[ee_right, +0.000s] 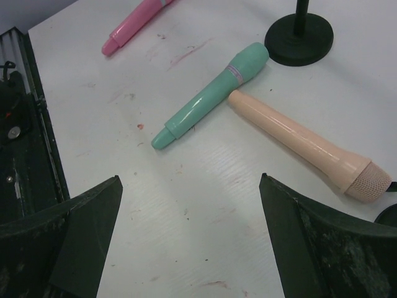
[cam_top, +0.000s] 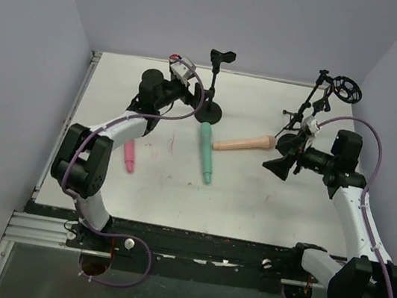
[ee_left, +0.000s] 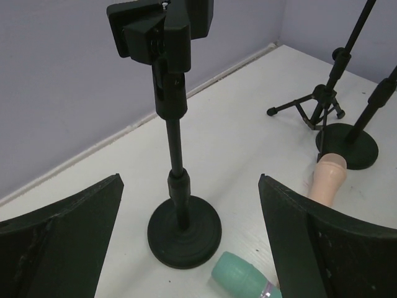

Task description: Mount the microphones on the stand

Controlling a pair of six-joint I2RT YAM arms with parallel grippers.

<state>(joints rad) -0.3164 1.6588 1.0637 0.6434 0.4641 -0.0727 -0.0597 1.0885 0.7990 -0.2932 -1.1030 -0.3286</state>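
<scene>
A black stand (cam_top: 215, 83) with a round base and a clip on top stands at the back middle. It fills the left wrist view (ee_left: 177, 155). My left gripper (cam_top: 194, 95) is open a short way left of it, its jaws facing the pole (ee_left: 189, 180). The teal-green microphone (cam_top: 205, 152) lies in front of the base, its head showing in the left wrist view (ee_left: 245, 277). The peach-tan microphone (cam_top: 243, 144) lies to its right. The pink microphone (cam_top: 129, 155) lies at the left, partly under the left arm. My right gripper (cam_top: 279, 165) is open and empty (ee_right: 189, 180), near the peach microphone's head (ee_right: 366, 180).
A tripod stand (cam_top: 313, 99) with a ring mount (cam_top: 347, 88) stands at the back right. A second round-base stand (ee_left: 347, 146) stands by it. The table's black front rail (ee_right: 25, 143) runs along the front edge. Walls close in the sides and back.
</scene>
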